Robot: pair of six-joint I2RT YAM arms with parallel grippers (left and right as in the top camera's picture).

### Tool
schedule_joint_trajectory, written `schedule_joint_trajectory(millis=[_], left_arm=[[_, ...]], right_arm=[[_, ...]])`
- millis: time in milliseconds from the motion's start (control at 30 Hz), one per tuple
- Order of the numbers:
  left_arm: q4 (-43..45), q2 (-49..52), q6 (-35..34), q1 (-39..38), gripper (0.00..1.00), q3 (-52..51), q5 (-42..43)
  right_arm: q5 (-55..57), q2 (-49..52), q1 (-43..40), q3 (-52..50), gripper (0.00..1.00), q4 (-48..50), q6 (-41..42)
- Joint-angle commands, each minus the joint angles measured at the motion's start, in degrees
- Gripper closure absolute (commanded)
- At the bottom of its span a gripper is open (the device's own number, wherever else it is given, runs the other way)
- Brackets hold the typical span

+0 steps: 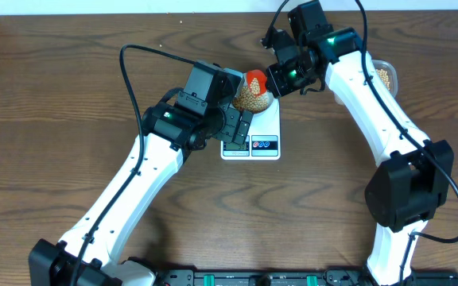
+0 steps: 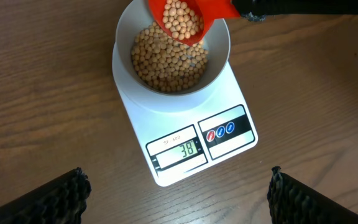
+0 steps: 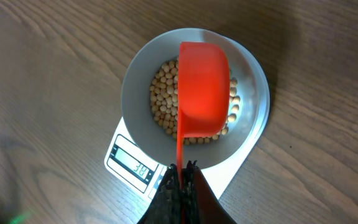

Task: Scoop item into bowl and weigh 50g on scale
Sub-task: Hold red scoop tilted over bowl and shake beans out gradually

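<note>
Red scoop (image 3: 202,93) pinched by its handle in right gripper (image 3: 180,171), tipped over beans (image 2: 166,62) in bowl (image 3: 135,93) on scale (image 2: 166,124), display (image 2: 188,149) reading 38, left gripper (image 2: 179,186) spread wide, empty, above counter (image 2: 42,93)

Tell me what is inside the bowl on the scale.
Tan beans lie heaped in the bowl; a red scoop above holds more and hides part of the heap.

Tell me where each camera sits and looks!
Overhead: above the table, looking down at the scale; left arm, right arm show.
Left wrist: on left arm, looking down at the bowl; open left pincer shows.
Right wrist: on right arm, above the red scoop; shut right pincer holds it.
Shared: wrist views both see beans, scale.
</note>
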Motion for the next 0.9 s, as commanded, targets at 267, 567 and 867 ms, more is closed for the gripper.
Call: schedule_joint_trajectory(millis=[267,567,867], left_arm=[[-0.17,-0.74,-0.11,0.13,0.06,0.00,0.07],[-0.17,-0.74,-0.13,0.13,0.06,0.00,0.07],[-0.17,-0.74,-0.11,0.13,0.06,0.00,0.09]], right_arm=[[0.24,-2.32,0.37,1.36,0.99,-0.17,-1.11],[-0.26,-2.32,0.37,1.36,0.99,-0.24,-2.64],[-0.44,-2.32,0.37,1.36,0.99,-0.22,-4.59]])
